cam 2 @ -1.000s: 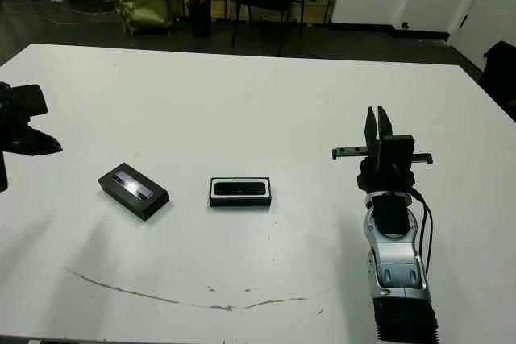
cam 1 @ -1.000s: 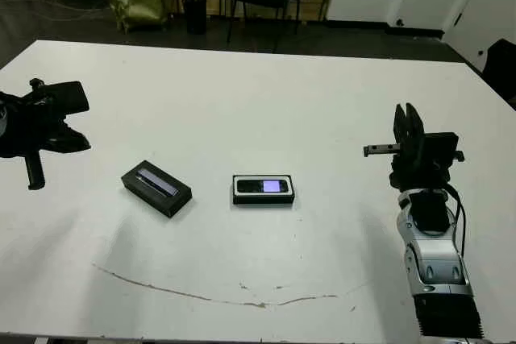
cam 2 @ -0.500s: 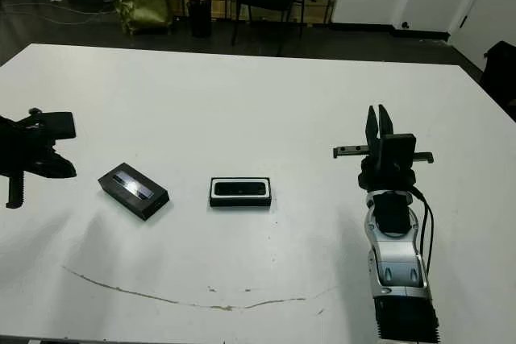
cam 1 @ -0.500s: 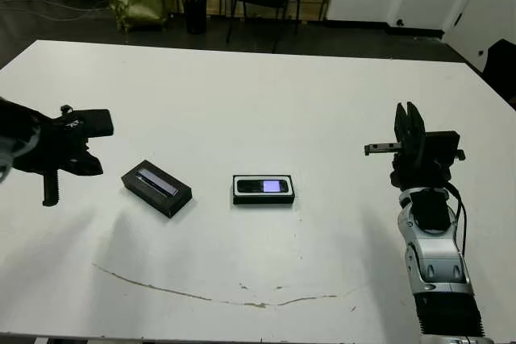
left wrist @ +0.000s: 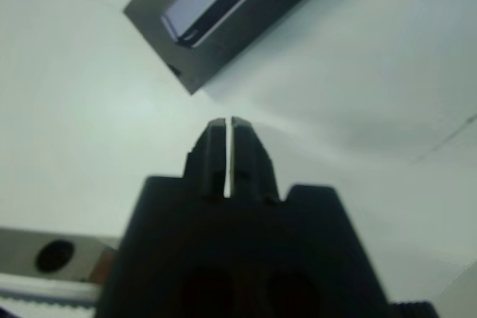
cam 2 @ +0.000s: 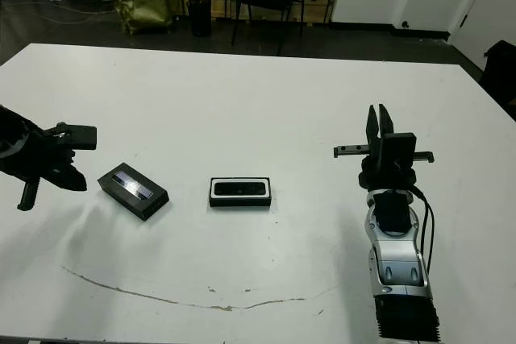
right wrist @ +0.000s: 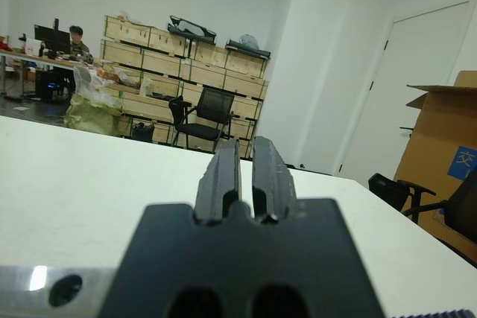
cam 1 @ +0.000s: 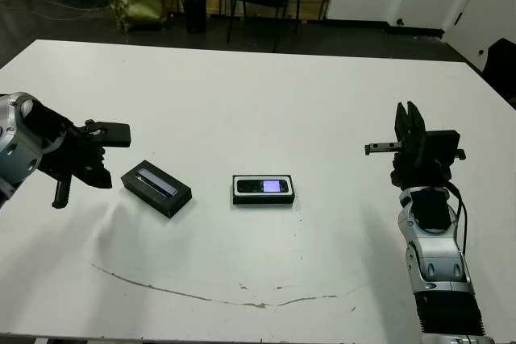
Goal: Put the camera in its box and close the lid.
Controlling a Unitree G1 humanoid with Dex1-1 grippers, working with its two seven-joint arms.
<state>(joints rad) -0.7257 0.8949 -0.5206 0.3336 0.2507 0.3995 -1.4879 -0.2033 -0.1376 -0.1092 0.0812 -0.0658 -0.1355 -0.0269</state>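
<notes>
The lid (cam 1: 156,188) lies just inboard of the left tool (cam 1: 90,155), its long axis slanting from the far-left toward the near-right of the surface (cam 1: 258,86). The left tool is nearer it by far; its fingers are pressed together, holding nothing. The box (cam 1: 264,190), with the camera (cam 1: 264,186) already lying in it, sits mid-surface, long axis parallel to the near edge. The right tool (cam 1: 409,126) hangs well apart toward the right edge, narrowly closed and empty. One lid, one box, one camera.
</notes>
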